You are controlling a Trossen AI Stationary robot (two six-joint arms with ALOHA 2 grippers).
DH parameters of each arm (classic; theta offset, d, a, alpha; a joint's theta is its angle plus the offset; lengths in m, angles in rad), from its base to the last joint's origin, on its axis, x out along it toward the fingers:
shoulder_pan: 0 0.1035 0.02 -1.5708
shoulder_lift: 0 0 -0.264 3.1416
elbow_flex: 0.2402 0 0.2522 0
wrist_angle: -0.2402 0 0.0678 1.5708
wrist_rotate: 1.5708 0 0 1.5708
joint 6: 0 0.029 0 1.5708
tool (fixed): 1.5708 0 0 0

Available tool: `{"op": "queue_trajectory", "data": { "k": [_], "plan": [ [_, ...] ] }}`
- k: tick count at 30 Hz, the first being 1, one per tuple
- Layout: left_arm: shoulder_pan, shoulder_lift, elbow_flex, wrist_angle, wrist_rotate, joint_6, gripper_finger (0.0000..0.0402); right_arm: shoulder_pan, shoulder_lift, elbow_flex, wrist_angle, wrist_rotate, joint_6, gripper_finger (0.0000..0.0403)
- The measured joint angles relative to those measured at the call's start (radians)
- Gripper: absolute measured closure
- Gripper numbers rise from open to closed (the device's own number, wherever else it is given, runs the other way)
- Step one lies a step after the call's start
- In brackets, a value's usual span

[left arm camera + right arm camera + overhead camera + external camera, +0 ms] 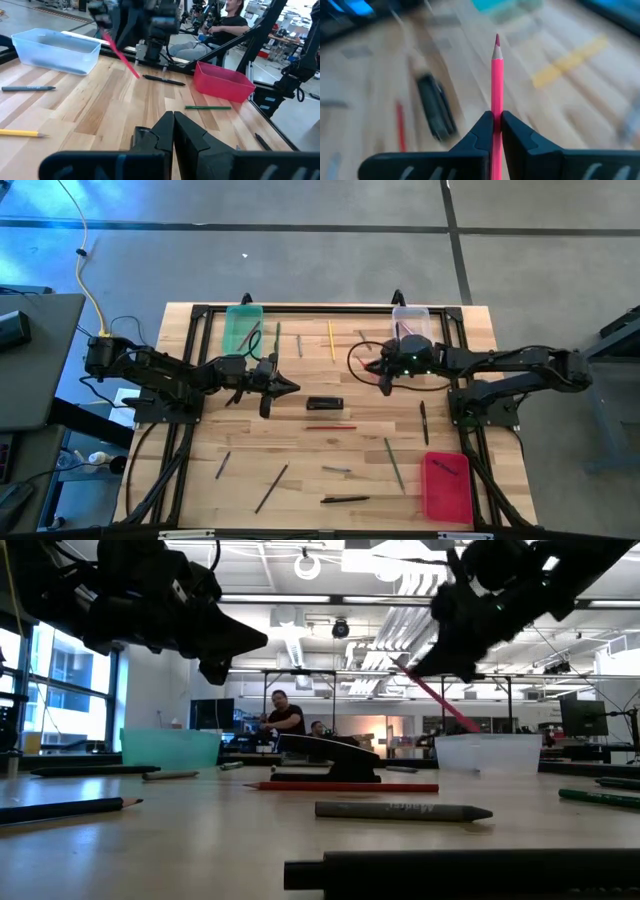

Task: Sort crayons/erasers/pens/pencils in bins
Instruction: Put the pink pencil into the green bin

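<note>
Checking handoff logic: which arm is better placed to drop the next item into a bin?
Right. Its pincer is shut on a pink pencil and hangs right beside the clear bin. The left pincer is shut and empty over the table's middle.

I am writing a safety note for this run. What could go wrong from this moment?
1. The right gripper pinches the pink pencil low on its shaft; most of it sticks out, so it could pivot or slip.
2. The clear bin looks shorter than the pencil, which may end up propped on its rim.
3. The shut left gripper waits mid-table, near the right arm.
</note>
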Motion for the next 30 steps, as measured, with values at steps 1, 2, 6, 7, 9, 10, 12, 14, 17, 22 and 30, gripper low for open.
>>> {"op": "queue_trajectory", "data": {
  "k": [1, 2, 6, 7, 9, 10, 12, 14, 17, 22, 30],
  "plan": [
    [0.000, 0.000, 0.000, 0.003, 0.000, -0.005, 0.0402, 0.010, 0.010, 0.000, 0.067, 0.001, -0.003, 0.0391],
    [-0.001, 0.000, 0.000, 0.008, -0.001, -0.006, 0.0401, 0.022, 0.023, 0.000, 0.141, 0.003, -0.007, 0.0391],
    [-0.021, 0.000, 0.005, 0.024, -0.005, -0.006, 0.0401, 0.067, 0.100, 0.001, 0.416, 0.023, -0.025, 0.0391],
    [-0.029, 0.000, 0.009, 0.023, -0.012, -0.006, 0.0401, 0.079, 0.124, 0.001, 0.486, 0.031, -0.027, 0.0391],
    [-0.049, 0.000, 0.021, 0.022, -0.043, -0.001, 0.0399, 0.098, 0.174, 0.002, 0.620, 0.043, -0.032, 0.0391],
    [-0.061, 0.005, 0.028, 0.023, -0.055, 0.009, 0.0397, 0.108, 0.201, 0.002, 0.688, 0.044, -0.034, 0.0391],
    [-0.083, 0.013, 0.045, 0.021, -0.080, 0.018, 0.0386, 0.128, 0.253, 0.002, 0.816, 0.044, -0.034, 0.0391],
    [-0.103, 0.023, 0.062, 0.022, -0.101, 0.020, 0.0371, 0.145, 0.298, 0.002, 0.915, 0.044, -0.034, 0.0391],
    [-0.124, 0.043, 0.080, 0.020, -0.109, 0.020, 0.0344, 0.171, 0.346, 0.002, 1.030, 0.044, -0.034, 0.0391],
    [-0.156, 0.094, 0.130, 0.020, -0.109, 0.021, 0.0298, 0.217, 0.395, 0.003, 1.166, 0.044, -0.035, 0.0391],
    [-0.169, 0.213, 0.255, 0.039, -0.157, 0.021, 0.0261, 0.265, 0.401, 0.003, 1.218, 0.044, -0.061, 0.0391]
  ]
}}
